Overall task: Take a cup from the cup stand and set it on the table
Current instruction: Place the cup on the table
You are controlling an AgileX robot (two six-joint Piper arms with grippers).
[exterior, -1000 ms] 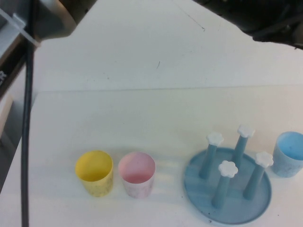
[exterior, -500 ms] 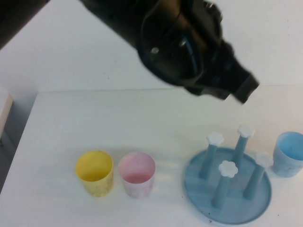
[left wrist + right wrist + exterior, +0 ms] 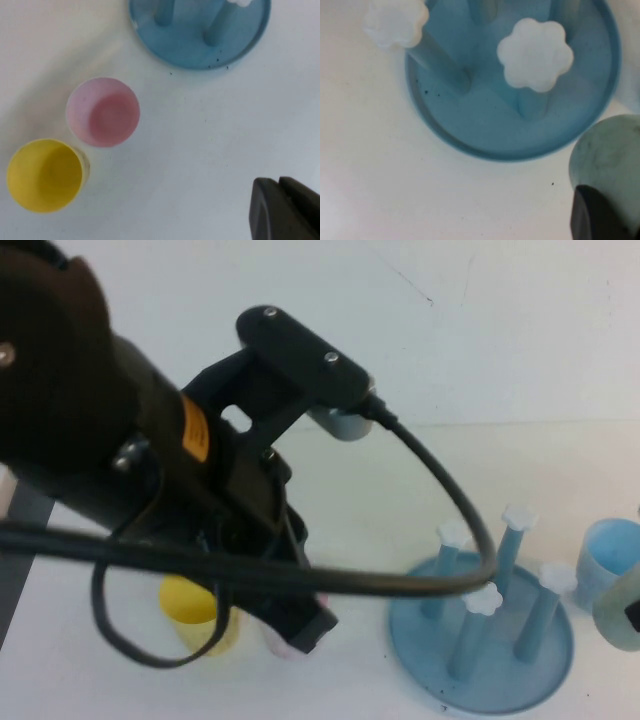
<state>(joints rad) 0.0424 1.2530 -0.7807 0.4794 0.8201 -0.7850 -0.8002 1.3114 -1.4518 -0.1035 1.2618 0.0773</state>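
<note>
Our right pincer (image 3: 632, 615), at the cup stand's (image 3: 440, 680) three o'clock, grips the cup (image 3: 610, 150); lowering carelessly could knock the blue cup (image 3: 605, 570). Our left pincer (image 3: 285, 210) hangs closed and empty above the bench (image 3: 200, 150), near the pink cup (image 3: 102, 117).

A black robot arm (image 3: 150, 490) fills the left and centre of the frame, its thick cable (image 3: 440, 500) looping right toward the round blue cup stand (image 3: 480, 645) at lower right, where four pegs with white flower caps stand bare. A yellow cup (image 3: 195, 610) and a sliver of pink cup (image 3: 300, 645) peek from beneath the arm at lower centre-left on the white table (image 3: 400, 480). A light blue cup (image 3: 608, 560) stands just beside the stand at the right edge, partly overlapped by a pale mint-green cup (image 3: 622, 608).
</note>
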